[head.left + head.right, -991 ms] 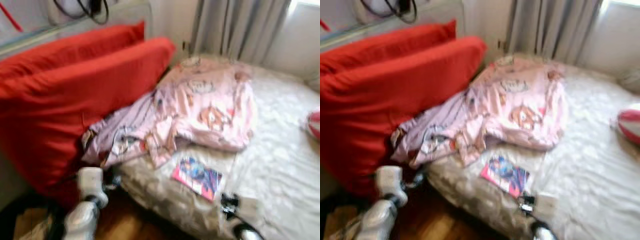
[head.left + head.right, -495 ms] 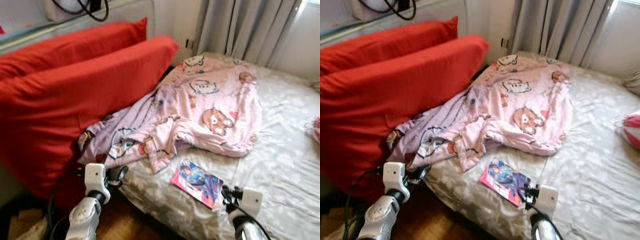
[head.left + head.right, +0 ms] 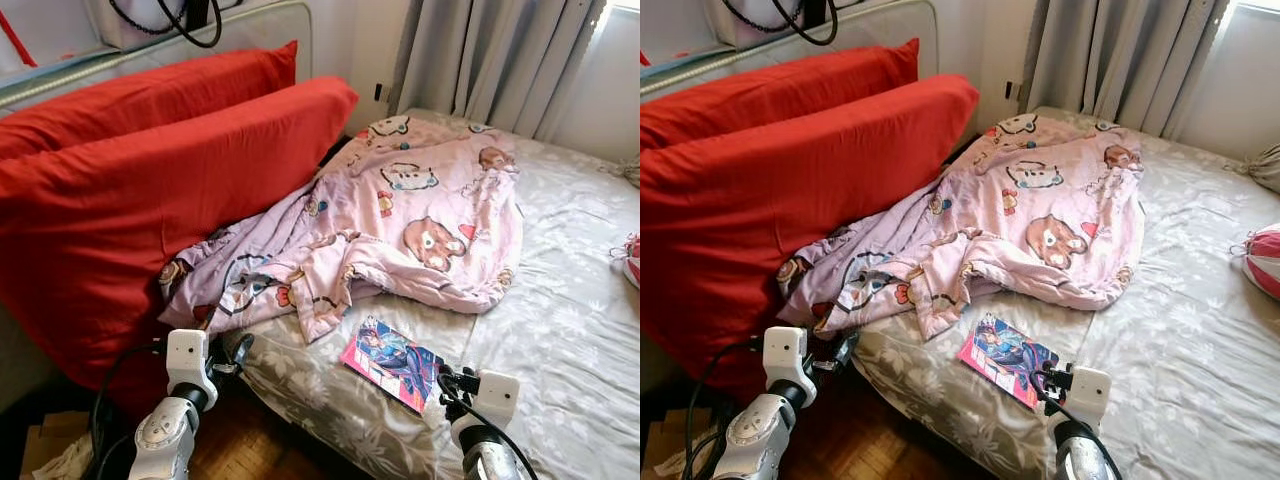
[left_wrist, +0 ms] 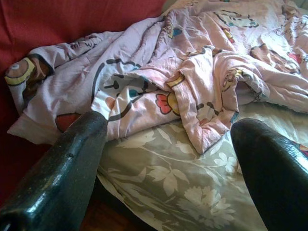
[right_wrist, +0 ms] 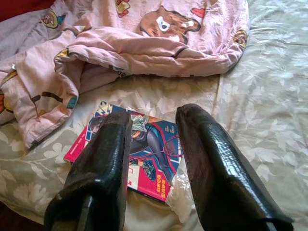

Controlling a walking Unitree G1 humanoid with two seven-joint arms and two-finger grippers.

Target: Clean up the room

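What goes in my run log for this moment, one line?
right pincer: open, over pink-blue comic book | left pincer: open, near crumpled pink cartoon blanket | floral grey bedsheet

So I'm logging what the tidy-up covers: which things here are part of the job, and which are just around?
Job:
- crumpled blanket
- comic book on the bed
- right gripper, open, above the book
- left gripper, open, near the blanket's edge

Just around:
- red cushions
- curtains

Crumpled pink cartoon blanket (image 3: 400, 225) heaped on bed, pink-blue magazine (image 3: 392, 362) flat just beside it
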